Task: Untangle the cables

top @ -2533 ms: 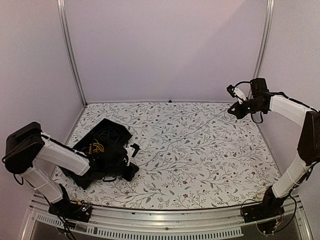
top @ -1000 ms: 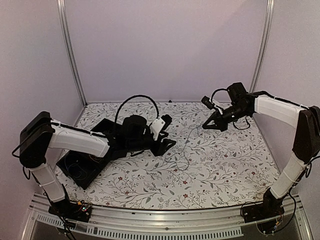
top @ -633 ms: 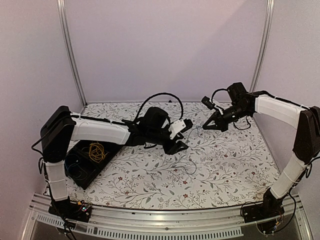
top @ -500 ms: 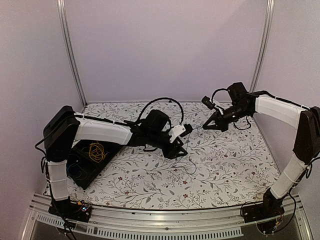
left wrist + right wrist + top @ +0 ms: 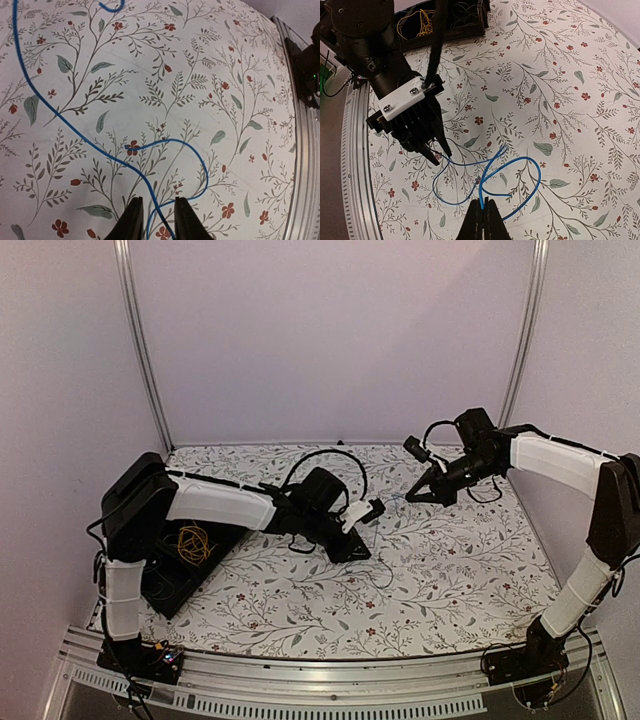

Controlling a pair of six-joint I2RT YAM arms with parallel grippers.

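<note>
Where the flowered table runs along your near left side, a black tray lies at an angle, with a loose yellow cable bundled inside it. Farther in, near the table's middle, the blue cable lies on the surface in open curves and one loop. Your left arm reaches in from the left, past the tray, and the left gripper points down at this cable. Its fingers stand a little apart, one on each side of the blue strand, which runs through the gap; they are released, not pinching it. Farther off and to the right, your right gripper hangs above the table. Its fingers are clenched tight on one end of the blue cable, which rises off the surface to meet them. The two grippers are near each other, with that single strand running between them.
</note>
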